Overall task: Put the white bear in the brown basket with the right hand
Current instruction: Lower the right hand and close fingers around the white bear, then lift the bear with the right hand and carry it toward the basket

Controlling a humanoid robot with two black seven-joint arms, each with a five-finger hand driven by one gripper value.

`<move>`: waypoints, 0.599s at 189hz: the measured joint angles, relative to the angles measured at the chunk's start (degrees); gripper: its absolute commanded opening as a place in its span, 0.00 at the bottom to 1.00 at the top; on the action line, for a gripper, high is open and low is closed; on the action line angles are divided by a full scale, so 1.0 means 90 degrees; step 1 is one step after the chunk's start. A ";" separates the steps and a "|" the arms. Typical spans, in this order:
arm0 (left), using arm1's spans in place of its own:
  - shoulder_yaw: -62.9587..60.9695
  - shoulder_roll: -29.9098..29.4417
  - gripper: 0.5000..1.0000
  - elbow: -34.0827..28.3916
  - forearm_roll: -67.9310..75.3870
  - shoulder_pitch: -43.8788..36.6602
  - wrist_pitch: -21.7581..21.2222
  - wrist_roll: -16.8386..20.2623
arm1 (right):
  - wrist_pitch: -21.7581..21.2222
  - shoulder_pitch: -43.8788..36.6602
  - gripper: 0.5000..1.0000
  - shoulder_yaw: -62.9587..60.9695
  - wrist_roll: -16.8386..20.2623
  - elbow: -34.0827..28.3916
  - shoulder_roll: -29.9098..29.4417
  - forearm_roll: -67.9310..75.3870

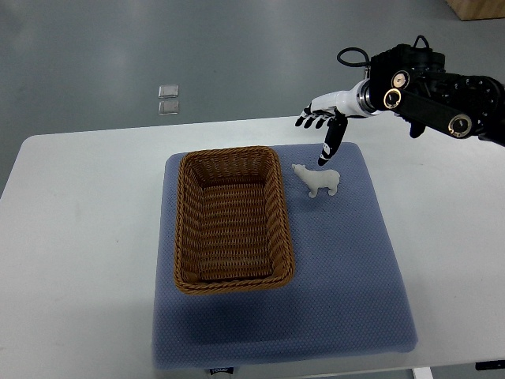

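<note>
No readable text, number or sign. Small dark tag (222, 369) at near edge of blue mat (363, 276) carries pale print, too small to read. No markings legible on robot arm housing.

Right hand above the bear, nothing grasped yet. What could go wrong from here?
1. The white bear is small and stands upright; the right hand, open above it, may tip it while closing.
2. It stands close beside the brown basket wall, so fingers could snag the wicker rim.
3. The blue mat looks soft, so the bear may wobble or shift under contact.
</note>
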State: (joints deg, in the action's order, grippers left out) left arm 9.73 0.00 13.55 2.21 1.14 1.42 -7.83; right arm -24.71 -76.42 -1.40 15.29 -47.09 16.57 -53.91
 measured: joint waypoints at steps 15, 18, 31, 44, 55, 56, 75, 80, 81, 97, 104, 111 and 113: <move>-0.0005 0.0000 1.00 -0.0001 0.0000 0.0000 0.0000 0.0000 | 0.0120 0.0132 0.84 0.0000 0.0000 0.0004 -0.0105 -0.0007; -0.0005 0.0000 1.00 -0.0001 0.0000 0.0000 0.0000 0.0000 | 0.0148 0.0168 0.84 0.0000 0.0000 0.0005 -0.0126 -0.0010; -0.0007 0.0000 1.00 -0.0002 0.0000 0.0000 0.0000 0.0000 | 0.0231 0.0286 0.83 0.0000 0.0001 0.0008 -0.0173 -0.0021; -0.0006 0.0000 1.00 -0.0002 0.0000 0.0000 0.0000 0.0000 | 0.0276 0.0377 0.83 0.0000 -0.0001 0.0009 -0.0196 -0.0018; -0.0002 0.0000 1.00 -0.0002 0.0000 0.0000 0.0000 0.0000 | 0.0301 0.0446 0.81 0.0000 -0.0015 0.0009 -0.0222 -0.0018; -0.0002 0.0000 1.00 -0.0002 0.0000 0.0000 0.0000 0.0000 | 0.0306 0.0458 0.81 0.0000 -0.0017 0.0009 -0.0228 -0.0018; 0.0002 0.0000 1.00 0.0004 0.0000 0.0001 0.0000 0.0000 | 0.0389 0.0576 0.74 0.0000 -0.0033 0.0009 -0.0271 -0.0044; 0.0002 0.0000 1.00 0.0006 0.0000 0.0001 0.0000 0.0000 | 0.0410 0.0601 0.73 0.0000 -0.0034 0.0009 -0.0278 -0.0053; 0.0002 0.0000 1.00 0.0006 0.0000 0.0001 0.0000 0.0000 | 0.0417 0.0611 0.73 0.0000 -0.0035 0.0009 -0.0279 -0.0058; 0.0003 0.0000 1.00 0.0007 0.0005 0.0001 -0.0001 0.0000 | 0.0475 0.0685 0.64 0.0000 -0.0044 0.0011 -0.0286 -0.0094; 0.0003 0.0000 1.00 0.0008 0.0007 0.0001 -0.0003 0.0000 | 0.0498 0.0713 0.62 0.0000 -0.0046 0.0016 -0.0288 -0.0107; 0.0003 0.0000 1.00 0.0008 0.0008 0.0001 -0.0003 0.0000 | 0.0513 0.0744 0.60 0.0000 -0.0046 0.0017 -0.0289 -0.0117; 0.0003 0.0000 1.00 0.0008 0.0008 0.0001 -0.0003 0.0000 | 0.0515 0.0751 0.59 0.0000 -0.0047 0.0018 -0.0289 -0.0119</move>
State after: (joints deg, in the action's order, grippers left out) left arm 9.76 0.00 13.63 2.28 1.14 1.39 -7.82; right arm -20.07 -69.67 -1.41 14.87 -46.93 13.97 -54.97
